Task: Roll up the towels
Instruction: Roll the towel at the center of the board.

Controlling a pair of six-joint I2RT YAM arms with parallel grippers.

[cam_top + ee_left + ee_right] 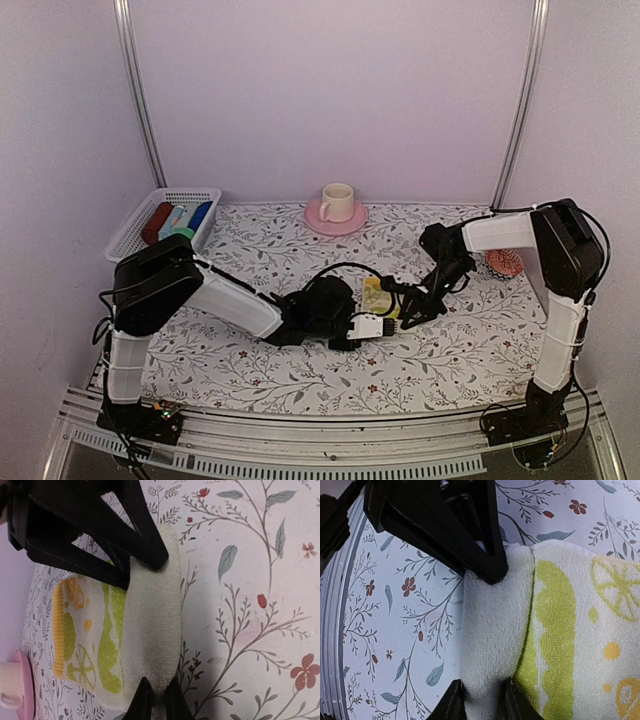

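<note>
The pale yellow towel (377, 294) with green and orange printed marks lies mid-table, its near edge rolled into a short cream roll (155, 625). My left gripper (372, 320) is shut on one end of that roll (159, 706). My right gripper (402, 304) is open at the other end (482, 702). The rest of the towel lies flat beside the roll (580, 625). A bit of green cloth (182, 233) shows at the near end of the basket, mostly behind my left arm.
A white basket (128, 232) at the back left holds dark red, pale blue and deep blue cloth rolls. A pink saucer with a cream cup (336, 208) stands at the back centre. A small red patterned object (503, 263) lies by my right arm.
</note>
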